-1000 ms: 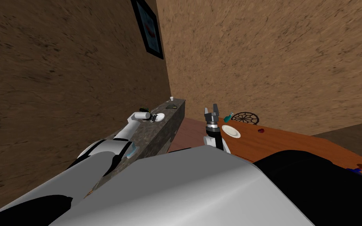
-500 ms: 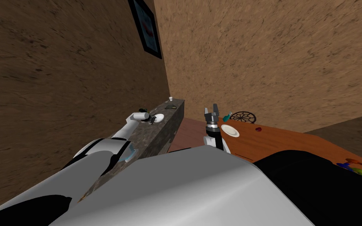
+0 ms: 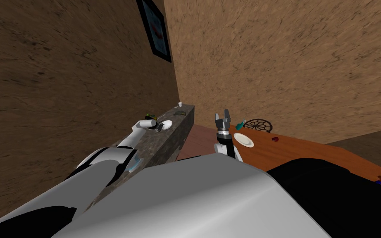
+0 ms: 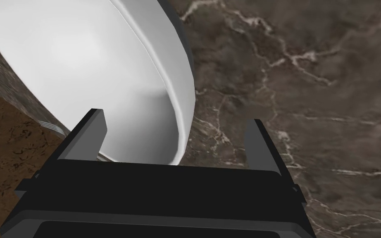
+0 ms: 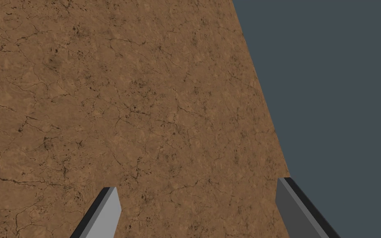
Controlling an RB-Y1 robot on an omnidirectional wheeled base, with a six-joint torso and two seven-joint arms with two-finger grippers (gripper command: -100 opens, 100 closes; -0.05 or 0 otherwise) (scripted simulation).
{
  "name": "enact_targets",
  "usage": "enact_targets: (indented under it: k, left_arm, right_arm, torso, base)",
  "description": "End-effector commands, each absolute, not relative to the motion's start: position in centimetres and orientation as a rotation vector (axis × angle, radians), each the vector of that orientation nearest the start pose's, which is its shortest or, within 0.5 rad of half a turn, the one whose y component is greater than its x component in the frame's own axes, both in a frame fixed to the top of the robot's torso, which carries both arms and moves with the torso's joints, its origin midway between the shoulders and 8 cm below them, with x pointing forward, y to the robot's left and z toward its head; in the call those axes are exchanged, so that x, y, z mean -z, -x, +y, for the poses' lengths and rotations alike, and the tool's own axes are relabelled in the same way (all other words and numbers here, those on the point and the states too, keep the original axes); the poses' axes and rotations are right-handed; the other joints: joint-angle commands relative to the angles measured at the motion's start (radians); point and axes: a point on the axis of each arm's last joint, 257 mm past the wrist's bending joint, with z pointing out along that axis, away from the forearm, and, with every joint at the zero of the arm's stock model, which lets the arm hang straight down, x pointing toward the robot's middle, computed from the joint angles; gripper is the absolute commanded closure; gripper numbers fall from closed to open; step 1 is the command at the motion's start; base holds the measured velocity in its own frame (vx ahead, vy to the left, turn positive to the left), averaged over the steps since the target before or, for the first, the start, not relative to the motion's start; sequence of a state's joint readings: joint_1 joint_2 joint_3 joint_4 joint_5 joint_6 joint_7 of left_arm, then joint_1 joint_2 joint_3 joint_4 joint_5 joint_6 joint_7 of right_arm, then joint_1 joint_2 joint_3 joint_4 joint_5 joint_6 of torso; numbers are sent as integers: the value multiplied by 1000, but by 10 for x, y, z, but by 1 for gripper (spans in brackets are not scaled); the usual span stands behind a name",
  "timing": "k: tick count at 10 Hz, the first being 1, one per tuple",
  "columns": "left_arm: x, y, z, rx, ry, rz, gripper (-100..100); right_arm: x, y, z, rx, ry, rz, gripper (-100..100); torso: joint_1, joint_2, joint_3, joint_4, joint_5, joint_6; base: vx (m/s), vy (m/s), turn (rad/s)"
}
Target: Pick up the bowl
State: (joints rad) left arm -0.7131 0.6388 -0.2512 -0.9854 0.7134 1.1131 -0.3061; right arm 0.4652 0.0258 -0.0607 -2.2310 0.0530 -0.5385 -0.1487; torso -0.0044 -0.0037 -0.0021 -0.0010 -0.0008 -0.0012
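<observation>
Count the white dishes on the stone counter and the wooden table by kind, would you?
bowl: 1, on the counter
cup: 1, at the counter's far end
plate: 1, on the table
Total: 3

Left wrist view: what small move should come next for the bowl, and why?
Probably shut the left claw. Its open fingers straddle the near wall of the white bowl, one over the inside, the other over the dark marbled counter outside, so closing should pinch the rim.
</observation>
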Motion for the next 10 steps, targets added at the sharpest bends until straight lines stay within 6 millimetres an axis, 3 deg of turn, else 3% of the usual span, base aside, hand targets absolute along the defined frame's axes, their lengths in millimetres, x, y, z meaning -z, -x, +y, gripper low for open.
enact_targets:
  k: [1, 3, 4, 8, 9, 10]
  left_arm:
    - [302, -583, 353, 426, 1501, 2230, -100]
    - [302, -582, 354, 426, 1504, 2230, -100]
    - [302, -582, 354, 426, 1500, 2231, 100]
    - [302, -582, 354, 426, 1502, 2231, 100]
    - [302, -582, 354, 425, 1502, 2231, 0]
    - [295, -584, 348, 423, 1511, 2223, 100]
  right_arm:
    - [-22, -347, -293, -1364, -675, 566, 0]
    - [-22, -347, -293, -1364, -675, 566, 0]
    - [-22, -347, -293, -1364, -675, 566, 0]
    - [-22, -347, -293, -1364, -675, 566, 0]
    - [-22, -347, -293, -1364, -675, 566, 0]
    - [-22, -347, -293, -1364, -675, 566, 0]
  torso:
    - [0, 0, 0, 0, 0, 0]
    - [1, 1, 0, 0, 0, 0]
    - [3, 2, 1, 0, 0, 0]
    - [4, 3, 2, 1, 1, 0]
    - [4, 3, 2, 1, 1, 0]
    - [4, 4, 2, 1, 1, 0]
  base:
    - [47, -56, 46]
    - [27, -34, 21]
    - [0, 0, 0]
    - [0, 0, 3]
    - [0, 0, 0]
    - [-44, 46, -72]
